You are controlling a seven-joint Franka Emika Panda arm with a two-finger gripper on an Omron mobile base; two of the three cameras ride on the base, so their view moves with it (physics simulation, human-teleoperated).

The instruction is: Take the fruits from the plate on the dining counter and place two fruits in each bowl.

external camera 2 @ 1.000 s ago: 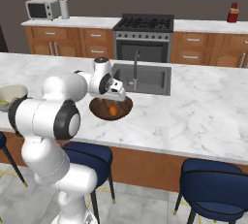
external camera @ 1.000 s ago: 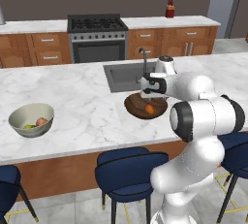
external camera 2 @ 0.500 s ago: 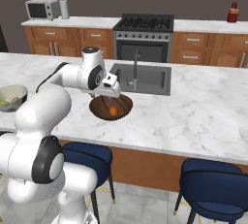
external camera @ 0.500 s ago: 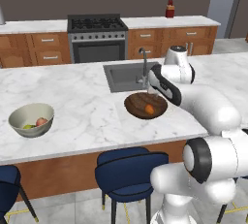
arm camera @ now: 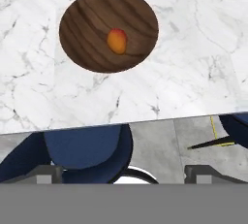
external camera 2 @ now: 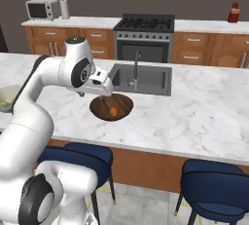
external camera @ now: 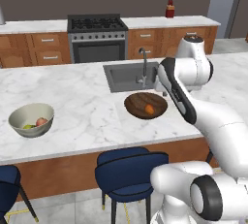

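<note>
An orange round fruit rests in the dark brown wooden bowl, well beyond the gripper, its fingers spread wide and empty.

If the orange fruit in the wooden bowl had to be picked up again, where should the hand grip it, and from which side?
Probably from straight above, fingers closing across the middle of the orange fruit. It is small and round, so its widest girth gives the only firm hold. It lies alone near the centre of the shallow wooden bowl, whose raised rim would likely block a sideways approach, while nothing stands over it.
</note>
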